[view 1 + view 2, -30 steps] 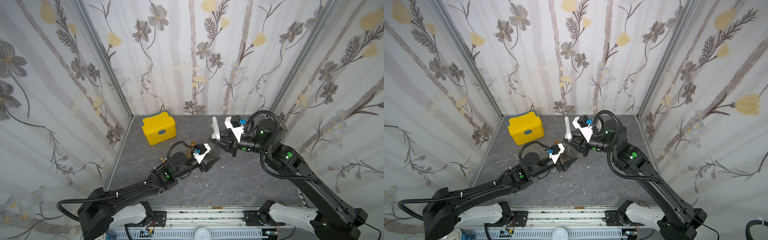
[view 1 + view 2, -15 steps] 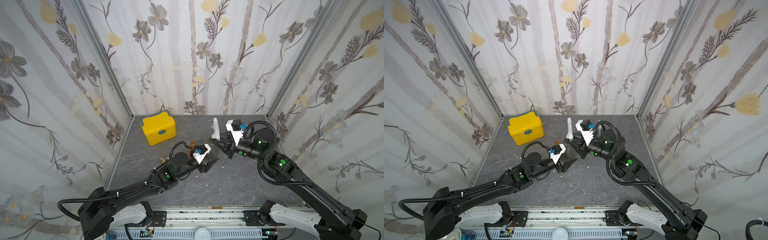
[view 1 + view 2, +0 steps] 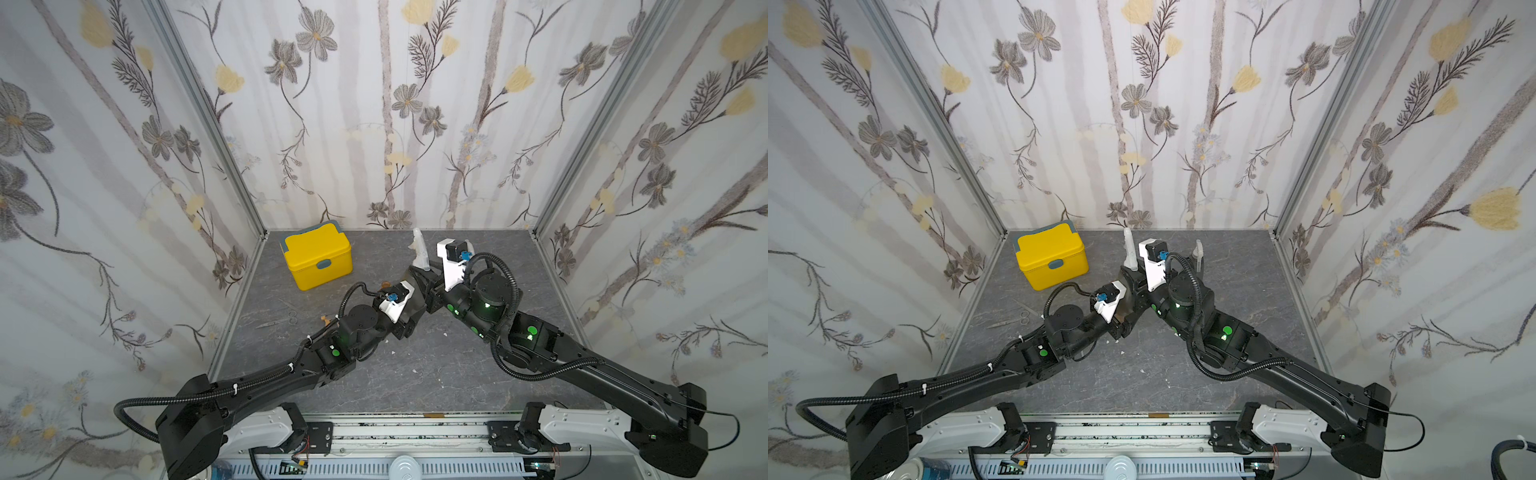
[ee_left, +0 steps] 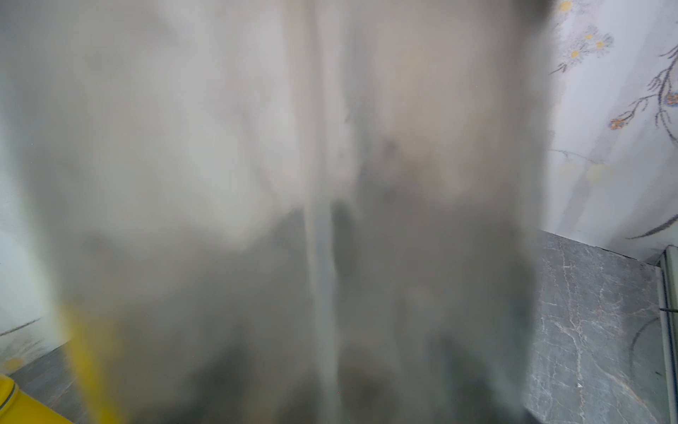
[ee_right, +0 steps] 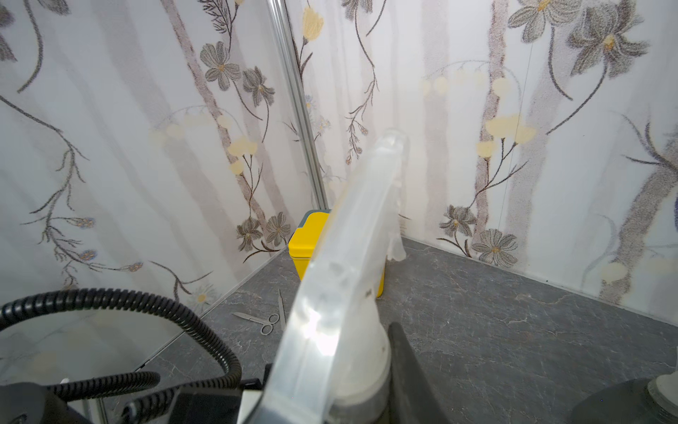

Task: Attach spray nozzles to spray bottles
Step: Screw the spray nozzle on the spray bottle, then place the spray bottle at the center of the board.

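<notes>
My right gripper (image 3: pixel 422 277) (image 5: pixel 345 398) is shut on the collar of a clear-whitish spray nozzle (image 3: pixel 419 251) (image 3: pixel 1128 249) (image 5: pixel 352 238), whose head points up toward the back wall. Directly below it, my left gripper (image 3: pixel 413 300) is shut on a smoky grey spray bottle (image 4: pixel 257 220). That bottle blurs out nearly the whole left wrist view, with a pale vertical streak down its middle. In both top views the two wrists hide part of the bottle and the joint between it and the nozzle. Another whitish nozzle (image 3: pixel 1198 252) stands upright behind my right wrist.
A yellow lidded box (image 3: pixel 318 259) (image 3: pixel 1052 259) (image 5: pixel 302 253) stands at the back left. Small scissors (image 3: pixel 286 318) (image 5: pixel 265 323) lie on the grey floor left of my left wrist, beside a small orange piece (image 3: pixel 324 319). Flowered walls close in three sides.
My right arm has dropped and drawn in toward the left gripper, carrying the nozzle down and slightly left. The left arm has barely moved.
</notes>
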### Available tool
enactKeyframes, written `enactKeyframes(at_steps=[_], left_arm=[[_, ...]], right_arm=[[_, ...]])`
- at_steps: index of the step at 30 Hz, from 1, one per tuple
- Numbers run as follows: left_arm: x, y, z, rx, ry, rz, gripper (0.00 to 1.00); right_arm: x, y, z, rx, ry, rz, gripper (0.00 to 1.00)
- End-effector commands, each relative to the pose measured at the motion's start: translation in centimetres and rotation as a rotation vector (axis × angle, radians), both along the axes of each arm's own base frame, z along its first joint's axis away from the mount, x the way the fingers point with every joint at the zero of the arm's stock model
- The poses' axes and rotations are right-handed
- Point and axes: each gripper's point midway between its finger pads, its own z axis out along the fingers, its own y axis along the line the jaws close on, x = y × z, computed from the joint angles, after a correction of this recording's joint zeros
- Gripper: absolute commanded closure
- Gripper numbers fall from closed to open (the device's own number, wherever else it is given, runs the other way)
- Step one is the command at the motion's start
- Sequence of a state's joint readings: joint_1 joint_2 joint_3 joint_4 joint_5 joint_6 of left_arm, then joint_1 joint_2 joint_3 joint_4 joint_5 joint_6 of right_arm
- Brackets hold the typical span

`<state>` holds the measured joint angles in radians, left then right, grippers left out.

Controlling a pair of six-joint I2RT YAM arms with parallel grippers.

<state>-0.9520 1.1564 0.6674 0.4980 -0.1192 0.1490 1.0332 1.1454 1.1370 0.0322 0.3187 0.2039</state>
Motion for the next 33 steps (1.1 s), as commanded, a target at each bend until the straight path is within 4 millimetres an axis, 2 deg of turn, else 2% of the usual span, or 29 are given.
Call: enactKeyframes(at_steps=[1, 2, 4, 7, 11, 21, 29, 33], left_arm=[[-0.3, -0.1, 4.9, -0.132, -0.133, -0.014, 0.34], [-0.3, -0.1, 4.9, -0.132, -0.134, -0.011, 0.34], [-0.2, -0.1, 4.9, -0.129, -0.133, -0.012, 0.34], [-0.3, -0.2, 4.9, -0.127, -0.132, -0.017, 0.34], [-0.4, -0.3, 4.9, -0.126, -0.131, -0.026, 0.33], [-0.6, -0.8, 4.5, -0.112, -0.119, -0.051, 0.33], [-0.4, -0.7, 4.3, -0.107, -0.119, -0.042, 0.33], [-0.4, -0.9, 4.1, -0.102, -0.114, -0.048, 0.33]], right_arm=[[-0.8, 0.6, -2.3, -0.05, 0.087, 0.043, 0.73], [-1.0, 0.4, -1.7, -0.045, 0.081, 0.051, 0.64], [-1.3, -0.2, -0.5, -0.035, 0.066, 0.059, 0.59], [-1.5, -1.4, 1.5, -0.01, 0.046, 0.065, 0.56], [-1.5, -1.5, 2.7, -0.013, 0.031, 0.082, 0.55], [-0.6, -0.3, 3.4, -0.017, 0.002, 0.105, 0.58], [-0.4, -1.1, 3.8, -0.037, -0.022, 0.079, 0.45], [-0.3, -1.5, 4.4, -0.026, -0.037, 0.067, 0.43]])
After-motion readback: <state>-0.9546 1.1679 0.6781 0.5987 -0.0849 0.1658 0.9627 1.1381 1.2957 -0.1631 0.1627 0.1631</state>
